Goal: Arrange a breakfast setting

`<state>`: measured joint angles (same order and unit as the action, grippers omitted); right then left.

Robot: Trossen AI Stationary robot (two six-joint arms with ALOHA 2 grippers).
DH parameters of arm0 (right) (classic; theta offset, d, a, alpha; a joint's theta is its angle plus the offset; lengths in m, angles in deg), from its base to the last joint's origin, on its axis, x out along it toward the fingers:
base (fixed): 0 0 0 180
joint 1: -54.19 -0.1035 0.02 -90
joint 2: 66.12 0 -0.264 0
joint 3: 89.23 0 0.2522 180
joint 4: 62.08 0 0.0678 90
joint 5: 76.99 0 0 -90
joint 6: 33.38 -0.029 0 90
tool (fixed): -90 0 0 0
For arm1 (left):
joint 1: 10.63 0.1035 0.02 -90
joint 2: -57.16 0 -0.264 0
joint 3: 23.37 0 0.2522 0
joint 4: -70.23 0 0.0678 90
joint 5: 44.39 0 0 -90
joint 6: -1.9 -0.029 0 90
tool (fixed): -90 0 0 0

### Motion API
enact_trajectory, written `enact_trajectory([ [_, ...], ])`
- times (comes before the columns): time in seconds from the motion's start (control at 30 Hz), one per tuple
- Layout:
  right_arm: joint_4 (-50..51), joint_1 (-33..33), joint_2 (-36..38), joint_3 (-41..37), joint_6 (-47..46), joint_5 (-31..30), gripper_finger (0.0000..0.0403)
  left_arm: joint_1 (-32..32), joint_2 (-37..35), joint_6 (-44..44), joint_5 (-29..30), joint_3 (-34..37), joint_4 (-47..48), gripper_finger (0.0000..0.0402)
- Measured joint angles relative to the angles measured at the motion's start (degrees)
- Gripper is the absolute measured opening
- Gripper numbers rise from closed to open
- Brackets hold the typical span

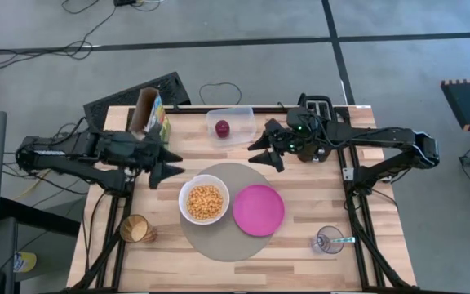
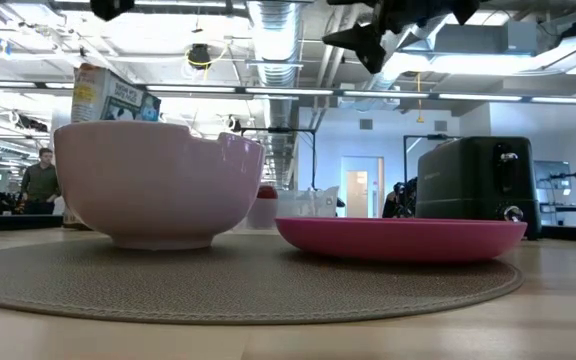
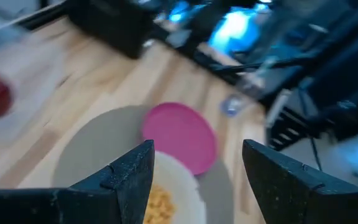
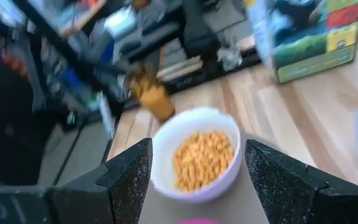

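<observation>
A robotics lab in an open office hall is being shown. Exposed ducts [image 2: 278, 40] and strip lights [image 2: 488, 96] are being seen overhead at the top of the low view, and cables [image 1: 39, 45] are being trailed over grey floor at upper left of the high view.

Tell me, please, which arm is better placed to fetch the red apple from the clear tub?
Probably the right. The right gripper hovers open just beside the clear tub holding the apple, while the left gripper, also open, sits farther off, next to the cereal box.

Grey floor [image 1: 243, 20] w/ black cables, ceiling ducts [image 2: 278, 40], strip lights, person [image 2: 40, 180] in bkgd
</observation>
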<state>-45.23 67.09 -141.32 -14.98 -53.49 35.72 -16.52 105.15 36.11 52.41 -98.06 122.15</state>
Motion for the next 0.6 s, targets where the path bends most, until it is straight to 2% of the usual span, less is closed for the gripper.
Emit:
enact_trajectory([
  [0.2,-7.5,-0.3,-1.2,0.2,-3.8,-1.7,0.0286,-4.6,0.0,-5.4,1.4,0.8,-4.2,0.0228],
  [0.37,-10.4,-0.7,-2.8,0.1,-8.2,-2.1,0.0286,-5.4,0.0,-9.4,1.4,2.5,-4.6,0.0228],
  [0.5,-9.9,-2.2,-3.0,0.2,-11.4,-2.1,0.0286,-5.4,0.0,-9.5,1.1,4.9,-4.6,0.0228],
  [0.6,-10.2,-3.9,-2.9,0.2,-11.4,-4.4,0.0286,-5.7,0.0,-8.4,1.0,6.5,-4.5,0.0228],
])
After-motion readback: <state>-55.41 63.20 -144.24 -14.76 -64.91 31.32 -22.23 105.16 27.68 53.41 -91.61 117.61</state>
